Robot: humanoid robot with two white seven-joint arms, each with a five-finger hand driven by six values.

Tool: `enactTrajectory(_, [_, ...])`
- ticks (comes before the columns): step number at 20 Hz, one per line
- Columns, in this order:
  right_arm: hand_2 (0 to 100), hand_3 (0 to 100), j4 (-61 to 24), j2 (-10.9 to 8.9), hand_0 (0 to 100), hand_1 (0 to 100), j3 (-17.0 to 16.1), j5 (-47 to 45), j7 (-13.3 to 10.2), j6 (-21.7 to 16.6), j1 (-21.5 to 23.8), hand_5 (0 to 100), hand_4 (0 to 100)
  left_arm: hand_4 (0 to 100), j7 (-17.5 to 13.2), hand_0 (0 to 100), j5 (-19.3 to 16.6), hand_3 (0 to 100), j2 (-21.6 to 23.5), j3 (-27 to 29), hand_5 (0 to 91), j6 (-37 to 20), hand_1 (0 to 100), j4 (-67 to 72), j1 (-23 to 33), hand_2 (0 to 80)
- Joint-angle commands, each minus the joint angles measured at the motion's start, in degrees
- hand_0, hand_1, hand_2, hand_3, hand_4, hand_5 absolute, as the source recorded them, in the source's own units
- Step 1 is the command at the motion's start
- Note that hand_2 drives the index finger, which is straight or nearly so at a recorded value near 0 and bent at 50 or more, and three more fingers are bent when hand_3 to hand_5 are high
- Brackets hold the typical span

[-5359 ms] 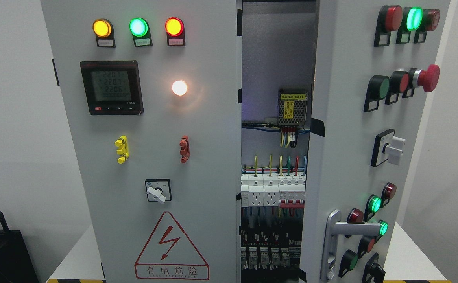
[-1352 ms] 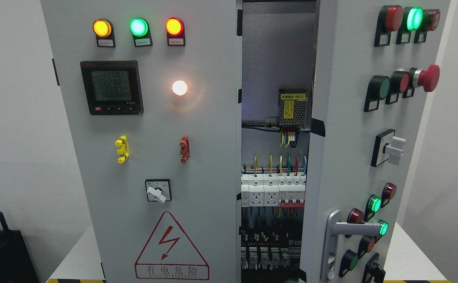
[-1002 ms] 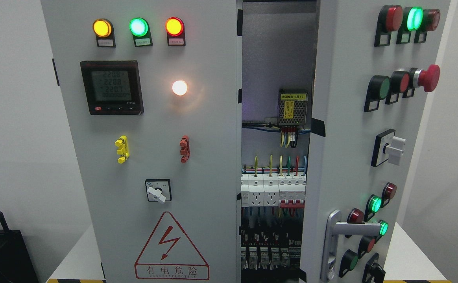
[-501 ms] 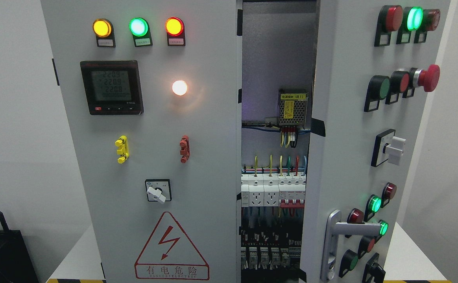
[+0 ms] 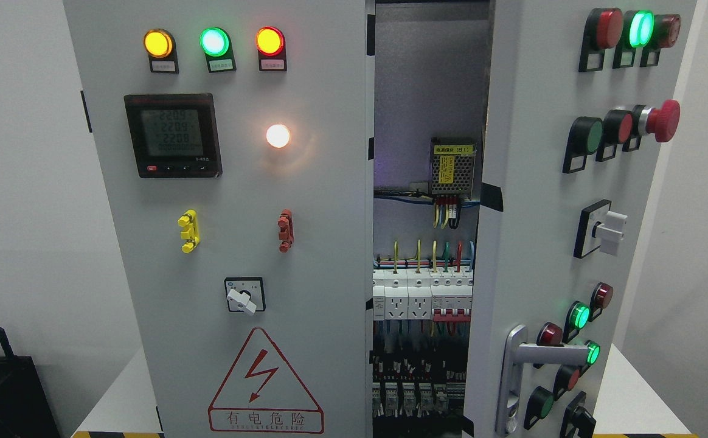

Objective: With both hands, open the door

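Neither robot hand shows in the head view, so their state can't be told and nothing can be placed relative to them. Right door [image 5: 542, 201] of the grey cabinet stands swung partly open, silver handle [image 5: 527, 359] low on it. Left door [image 5: 238, 243] shut. Breakers [image 5: 421, 298] and wiring show in the gap between them.

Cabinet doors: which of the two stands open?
The right door, with the silver handle, is swung outward, exposing wiring. The left door with the meter looks shut.

White table [image 5: 634, 389] under the cabinet, black equipment [image 5: 1, 389] at lower left, white wall [image 5: 19, 182]
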Motion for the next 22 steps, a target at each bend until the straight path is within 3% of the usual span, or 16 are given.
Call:
enactTrajectory(1, [0,0,0.04,-0.03,0,0,0.04,0.0,-0.01,0.03,0.0,0,0,4,-0.21,0,1.07,0,3.43,-5.6,0.0,0.09,0,-2.89,-2.84,0.0])
enactTrajectory(5, [0,0,-0.04,-0.03,0,0,0.04,0.0,-0.01,0.03,0.0,0,0,4,-0.12,0,6.42,0,9.14,-10.87,0.0,0.09,0,-3.86,-7.83,0.0])
enactTrajectory(12, [0,0,0.04,-0.03,0,0,0.04,0.0,-0.01,0.03,0.0,0,0,4,-0.03,0,8.44,0,10.72,-14.21,0.0,2.02,0,-3.94,-16.19,0.0])
enactTrajectory(16, [0,0,0.04,-0.03,0,0,0.04,0.0,-0.01,0.03,0.0,0,0,4,0.06,0,14.5,0,14.67,-14.75,0.0,6.24,0,-5.0,-20.59,0.0])
enactTrajectory(22, [0,0,-0.05,0.05,0,0,0.04,0.0,-0.01,0.03,0.0,0,0,4,0.06,0,21.8,0,23.19,-15.01,0.0,5.98,0,-6.05,-24.2,0.0])
